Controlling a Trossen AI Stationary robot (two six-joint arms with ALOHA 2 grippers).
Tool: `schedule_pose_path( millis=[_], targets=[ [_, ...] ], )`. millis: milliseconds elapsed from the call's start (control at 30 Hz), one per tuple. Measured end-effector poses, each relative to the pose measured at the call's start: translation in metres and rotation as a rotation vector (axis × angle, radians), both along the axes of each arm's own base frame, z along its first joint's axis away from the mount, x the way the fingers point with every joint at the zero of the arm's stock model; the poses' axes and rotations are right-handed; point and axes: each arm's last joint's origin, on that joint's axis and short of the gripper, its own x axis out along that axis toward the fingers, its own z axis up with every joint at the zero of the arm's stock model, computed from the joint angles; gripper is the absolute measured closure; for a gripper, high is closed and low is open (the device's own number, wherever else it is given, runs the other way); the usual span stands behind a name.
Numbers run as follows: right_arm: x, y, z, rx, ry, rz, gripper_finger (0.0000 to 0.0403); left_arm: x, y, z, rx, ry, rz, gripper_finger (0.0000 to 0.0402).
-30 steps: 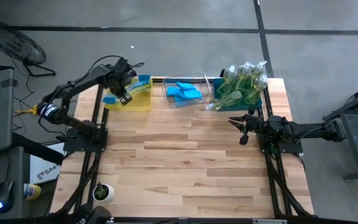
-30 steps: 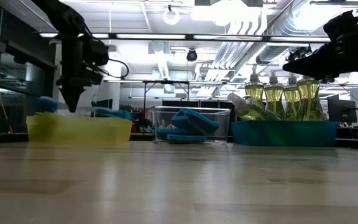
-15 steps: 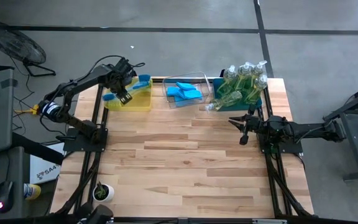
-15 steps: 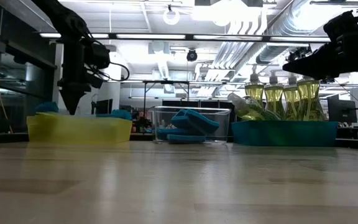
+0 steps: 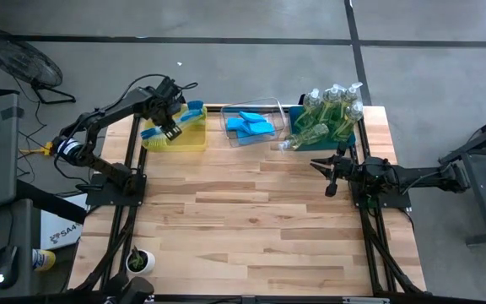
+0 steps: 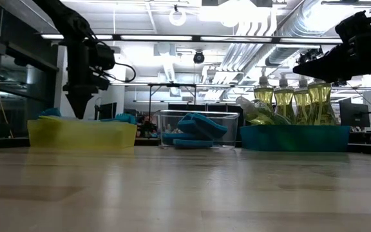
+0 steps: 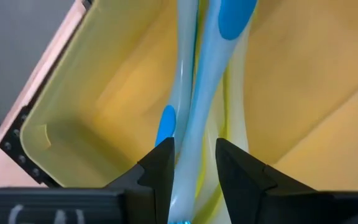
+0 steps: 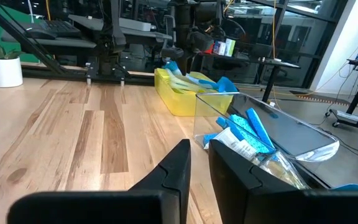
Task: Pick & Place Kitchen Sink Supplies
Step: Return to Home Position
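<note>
Table: work sits at the far-left corner. The yellow bin there holds the dish brushes. The left gripper hovers directly over them, fingers slightly apart, gripping nothing. Advise lifting straight up, clear of the bin wall, before retracting. The right gripper waits by the right edge, fingers parted.

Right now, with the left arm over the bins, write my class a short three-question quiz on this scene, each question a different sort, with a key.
1. True or false: the light-blue sponges lie in the clear bin.
2. Which bin does the left gripper hang above?
3. Choose: the pump-top soap bottles are A) in the clear bin, B) in the teal bin, C) in no bin.
Key: 1 true; 2 the yellow bin; 3 B.
</note>
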Motion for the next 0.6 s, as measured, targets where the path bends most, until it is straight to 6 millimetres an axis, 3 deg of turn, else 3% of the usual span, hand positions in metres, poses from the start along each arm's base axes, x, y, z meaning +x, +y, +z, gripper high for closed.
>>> schedule_pose_path(
  millis=[333, 600],
  targets=[
    [0.0, 0.0, 0.0, -0.001, 0.0, 0.0, 0.0355, 0.003, 0.001, 0.001, -0.005, -0.051, -0.037, 0.0279],
    [0.0, 0.0, 0.0, 0.0, 0.0, 0.0, 0.0351, 0.005, -0.009, 0.013, -0.09, -0.28, -0.123, 0.0186]
  ],
)
